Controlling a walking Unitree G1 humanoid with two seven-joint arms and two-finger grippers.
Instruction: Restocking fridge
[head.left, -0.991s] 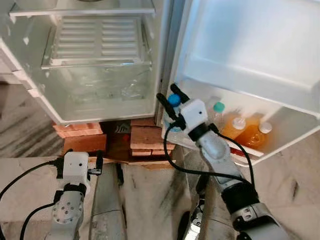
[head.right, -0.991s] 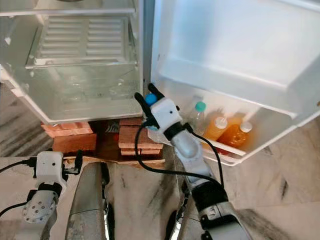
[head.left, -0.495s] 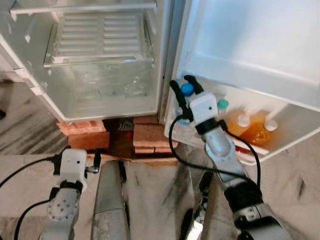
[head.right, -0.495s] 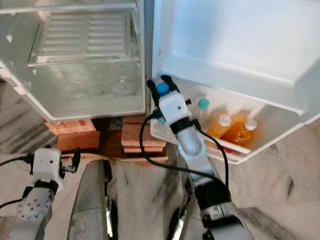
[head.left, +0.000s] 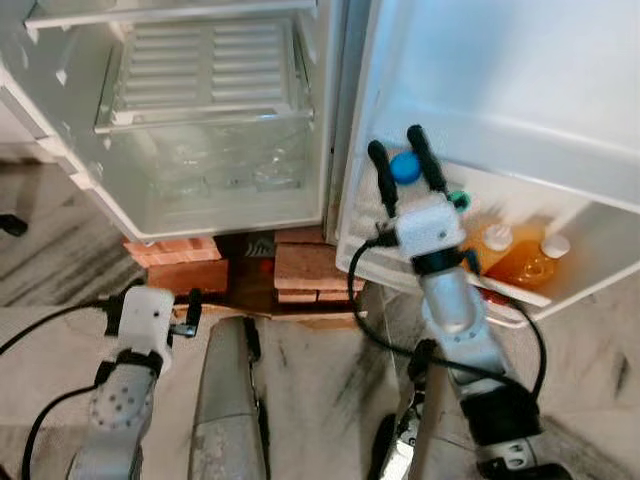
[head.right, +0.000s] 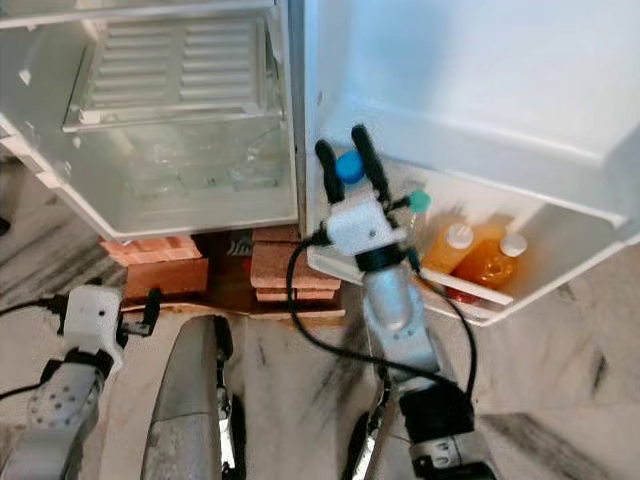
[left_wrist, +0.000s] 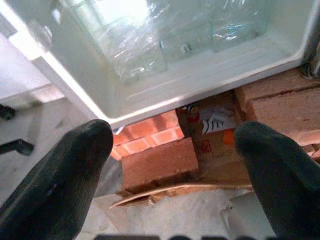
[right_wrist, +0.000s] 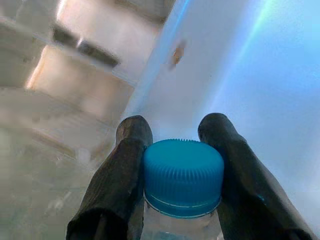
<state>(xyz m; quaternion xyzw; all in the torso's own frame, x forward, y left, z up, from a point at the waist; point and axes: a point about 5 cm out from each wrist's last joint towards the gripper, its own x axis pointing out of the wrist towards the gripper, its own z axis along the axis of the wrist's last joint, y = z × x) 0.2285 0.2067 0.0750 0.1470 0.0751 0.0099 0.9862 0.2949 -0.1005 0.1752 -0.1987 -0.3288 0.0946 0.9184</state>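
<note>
Two black fingers of the right gripper (head.left: 404, 170) clench a blue-capped water bottle (right_wrist: 183, 177), held up before the open fridge door (head.left: 500, 80) just above its lower door shelf (head.left: 470, 290). That shelf holds a teal-capped bottle (head.left: 458, 199) and two orange juice bottles (head.left: 515, 255). The left gripper (left_wrist: 170, 165) hangs low with fingers spread apart, empty, facing the bricks (left_wrist: 165, 160) under the fridge (head.left: 200, 120).

The fridge (head.left: 210, 215) fills the upper left of the frame, standing on bricks (head.left: 300, 270). Its open door (head.left: 520, 80) takes the upper right; in the door shelf (head.left: 520, 300), two juice bottles (head.left: 515, 262) stand side by side.
</note>
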